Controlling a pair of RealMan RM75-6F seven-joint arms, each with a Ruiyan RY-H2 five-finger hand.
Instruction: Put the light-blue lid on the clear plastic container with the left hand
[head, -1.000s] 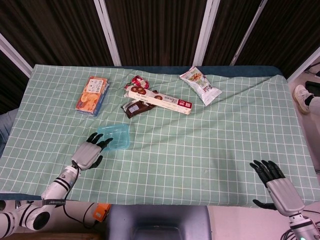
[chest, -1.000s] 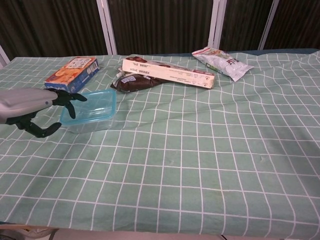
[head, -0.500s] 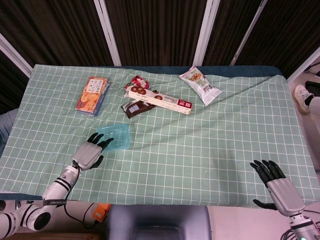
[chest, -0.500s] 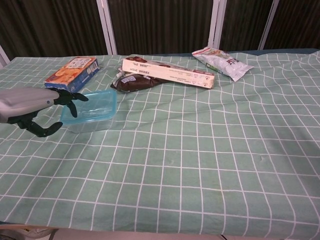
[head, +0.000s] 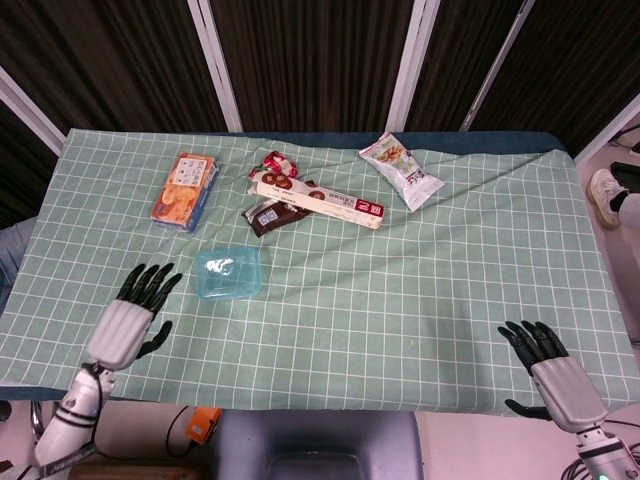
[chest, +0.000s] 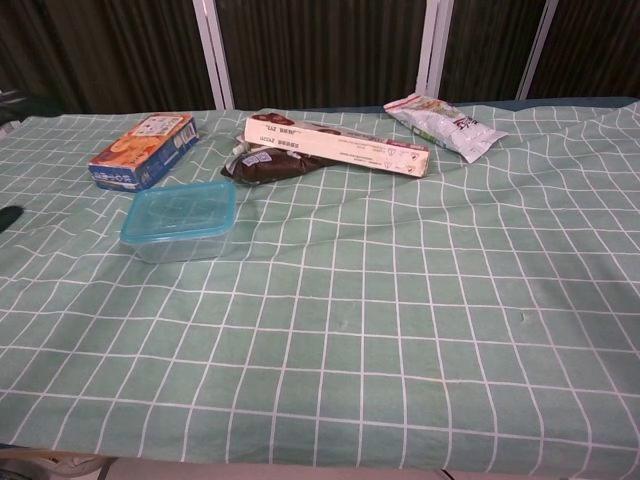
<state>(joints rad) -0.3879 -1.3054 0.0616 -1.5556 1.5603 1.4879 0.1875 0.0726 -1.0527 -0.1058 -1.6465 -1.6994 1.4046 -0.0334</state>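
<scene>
Two hands: left withdrawing, right idle, both holding nothing.
Left hand (head: 128, 322): near left, fingers spread, apart from the container, apparently released.
Light-blue lid (chest: 182, 209): seated flat on the clear plastic container (chest: 180, 243), left-centre tabletop (head: 420, 300); task seems done.
Right hand (head: 552, 372): near right, fingers apart, uninvolved.

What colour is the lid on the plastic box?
Light blue lid; the chest view shows it best.
</scene>
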